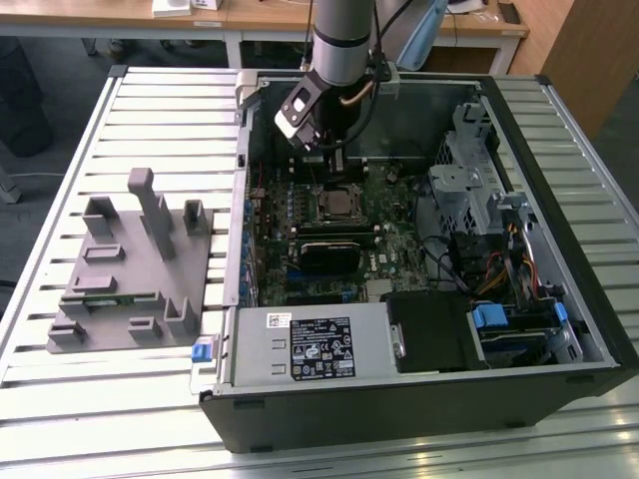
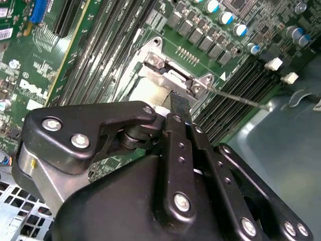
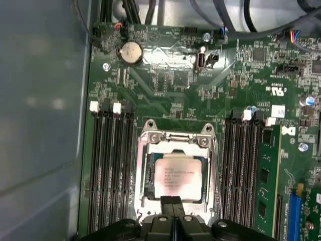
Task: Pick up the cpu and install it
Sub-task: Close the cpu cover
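Note:
The cpu (image 3: 179,175), a small square chip with a pale silver top, lies flat inside the metal socket frame (image 3: 175,140) on the green motherboard. It also shows in the exterior view (image 1: 337,206) and as a pale patch in the second wrist view (image 2: 149,93). My gripper (image 3: 173,205) hangs just above the socket's edge, its two black fingers pressed together with nothing between them. In the exterior view the gripper (image 1: 332,160) sits inside the open computer case, above and behind the socket. The second wrist view has the fingertips (image 2: 178,103) over the socket frame's bracket.
A grey plastic fixture (image 1: 130,269) stands on the slatted table at the exterior view's left. Inside the case are a silver box with a white label (image 1: 310,344), a black ribbed block (image 1: 334,254), a drive cage (image 1: 479,190) and loose cables. Memory slots (image 3: 110,165) flank the socket.

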You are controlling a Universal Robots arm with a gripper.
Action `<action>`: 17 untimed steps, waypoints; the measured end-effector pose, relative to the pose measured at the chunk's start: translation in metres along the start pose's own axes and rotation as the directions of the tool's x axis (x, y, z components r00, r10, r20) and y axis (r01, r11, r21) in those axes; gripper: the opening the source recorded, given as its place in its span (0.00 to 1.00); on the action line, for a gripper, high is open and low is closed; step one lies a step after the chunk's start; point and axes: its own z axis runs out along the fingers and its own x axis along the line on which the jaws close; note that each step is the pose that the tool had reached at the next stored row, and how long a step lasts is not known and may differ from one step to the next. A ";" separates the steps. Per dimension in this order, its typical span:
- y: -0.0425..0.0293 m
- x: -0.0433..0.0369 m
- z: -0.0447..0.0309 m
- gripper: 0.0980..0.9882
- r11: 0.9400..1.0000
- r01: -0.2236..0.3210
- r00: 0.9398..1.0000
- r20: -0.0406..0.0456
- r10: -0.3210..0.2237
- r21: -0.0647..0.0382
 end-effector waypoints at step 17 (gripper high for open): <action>-0.0028 -0.0001 0.0144 0.01 1.000 0.000 1.000 0.000 0.000 0.000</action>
